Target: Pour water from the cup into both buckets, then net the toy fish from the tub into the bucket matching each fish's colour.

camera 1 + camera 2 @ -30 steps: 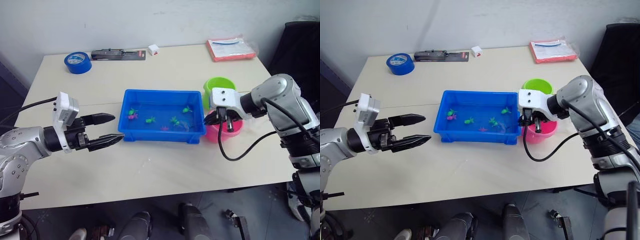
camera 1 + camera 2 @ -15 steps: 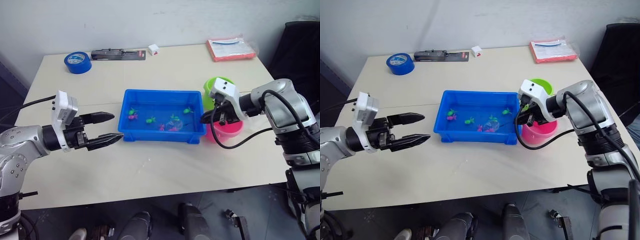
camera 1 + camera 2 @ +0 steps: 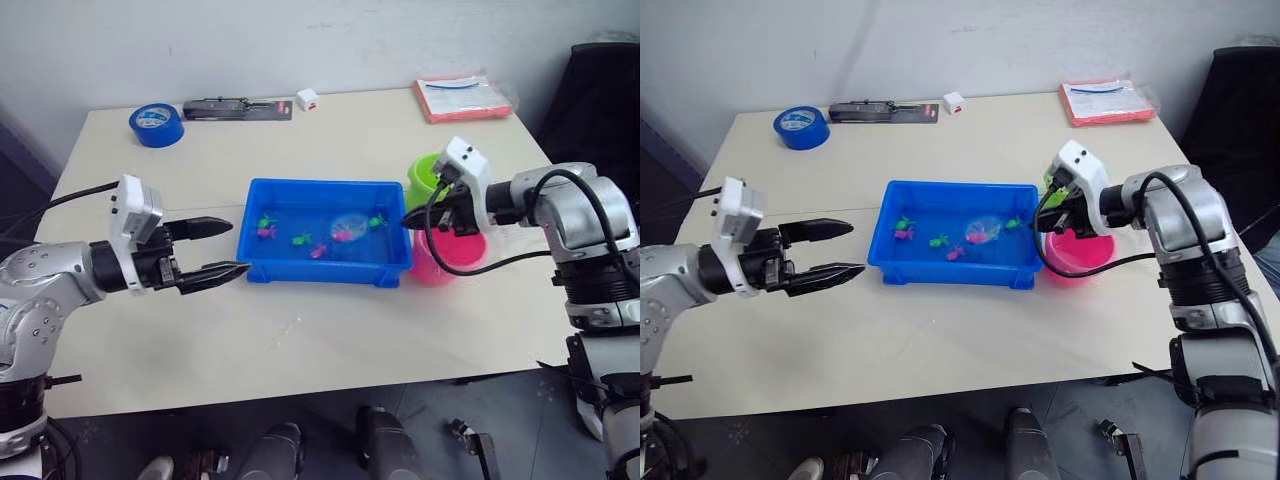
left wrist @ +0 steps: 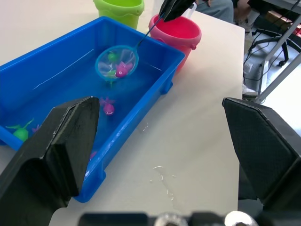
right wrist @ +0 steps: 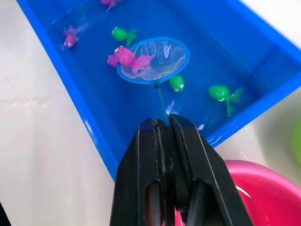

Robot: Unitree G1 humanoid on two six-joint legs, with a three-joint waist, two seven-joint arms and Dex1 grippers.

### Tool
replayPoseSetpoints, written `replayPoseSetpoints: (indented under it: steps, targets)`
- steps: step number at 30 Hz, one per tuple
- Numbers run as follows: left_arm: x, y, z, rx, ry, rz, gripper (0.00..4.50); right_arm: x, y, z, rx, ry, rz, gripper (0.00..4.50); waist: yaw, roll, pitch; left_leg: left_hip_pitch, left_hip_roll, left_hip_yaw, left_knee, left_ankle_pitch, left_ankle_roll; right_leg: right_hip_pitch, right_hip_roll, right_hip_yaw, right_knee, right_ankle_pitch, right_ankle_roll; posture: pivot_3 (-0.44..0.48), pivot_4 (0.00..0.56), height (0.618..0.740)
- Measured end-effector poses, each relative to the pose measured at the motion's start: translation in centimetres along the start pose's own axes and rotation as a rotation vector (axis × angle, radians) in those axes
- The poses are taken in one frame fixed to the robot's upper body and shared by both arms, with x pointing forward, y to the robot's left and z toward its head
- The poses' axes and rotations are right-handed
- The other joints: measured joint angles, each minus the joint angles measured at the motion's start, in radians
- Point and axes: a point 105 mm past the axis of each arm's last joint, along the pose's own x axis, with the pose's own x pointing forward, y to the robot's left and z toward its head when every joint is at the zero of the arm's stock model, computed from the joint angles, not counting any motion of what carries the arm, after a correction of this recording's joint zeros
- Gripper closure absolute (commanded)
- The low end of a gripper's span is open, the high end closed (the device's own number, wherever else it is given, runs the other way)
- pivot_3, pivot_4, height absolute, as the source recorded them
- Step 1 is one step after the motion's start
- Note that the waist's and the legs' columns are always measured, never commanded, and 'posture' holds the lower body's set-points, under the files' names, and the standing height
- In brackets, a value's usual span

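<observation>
- Pink fish (image 5: 126, 56) now sits in the net (image 5: 154, 60), lifted above the tub (image 3: 262, 266).
- My right gripper (image 5: 165, 123) stays clamped on its handle.
- My left gripper (image 3: 222, 247) stays spread apart, empty.

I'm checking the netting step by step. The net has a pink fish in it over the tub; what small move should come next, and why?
Probably swing the right gripper toward the pink bucket. It is shut on the net, held above the tub water with a pink fish in the mesh, and that bucket stands just beside the tub.
</observation>
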Motion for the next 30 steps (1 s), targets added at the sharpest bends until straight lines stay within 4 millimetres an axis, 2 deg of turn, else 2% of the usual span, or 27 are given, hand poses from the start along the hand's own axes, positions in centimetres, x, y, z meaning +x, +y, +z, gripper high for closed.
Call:
replayPoseSetpoints:
  steps: [7, 13, 17, 22, 30]
  targets:
    - [1.1, 1.2, -1.4, 0.056, -0.006, 0.009, 0.00, -1.4, 1.0, 0.2, 0.052, -0.099, -0.028, 3.71, -0.001, 0.000, 0.000, 0.000, 0.000, 0.000, 0.000, 0.000, 0.000, 0.000, 0.000, 0.000, 0.001, 0.000, 0.000, 0.000, 0.150, 0.740]
    - [2.4, 1.8, -0.1, 0.109, -0.063, -0.006, 0.00, -3.1, 1.9, 0.0, 0.116, -0.180, -0.083, 3.71, 0.003, 0.000, 0.000, 0.000, -0.001, 0.000, 0.002, 0.000, 0.000, 0.000, -0.001, -0.001, 0.001, 0.000, 0.000, 0.000, 0.150, 0.740]
    - [3.6, 2.1, -0.2, 0.100, -0.076, -0.029, 0.00, -4.2, 2.2, -0.5, 0.175, -0.223, -0.139, 3.71, 0.001, 0.000, 0.000, 0.000, -0.001, 0.000, 0.002, 0.000, 0.000, 0.000, -0.001, -0.001, 0.002, 0.000, 0.000, 0.000, 0.150, 0.740]
    - [4.6, 2.5, 0.4, 0.115, -0.099, -0.065, 0.00, -6.7, 1.8, -1.0, 0.226, -0.278, -0.256, 3.71, 0.003, 0.000, 0.000, 0.000, -0.001, 0.000, 0.003, 0.000, 0.000, 0.000, -0.001, -0.001, 0.002, 0.000, 0.000, 0.000, 0.150, 0.740]
    - [5.6, 3.8, 1.2, 0.130, -0.110, -0.102, 0.00, -11.3, 1.9, -3.3, 0.259, -0.267, -0.442, 3.71, 0.005, 0.000, 0.000, -0.001, -0.001, 0.000, 0.005, 0.000, 0.000, 0.000, -0.001, -0.001, 0.003, 0.000, 0.000, 0.000, 0.150, 0.740]
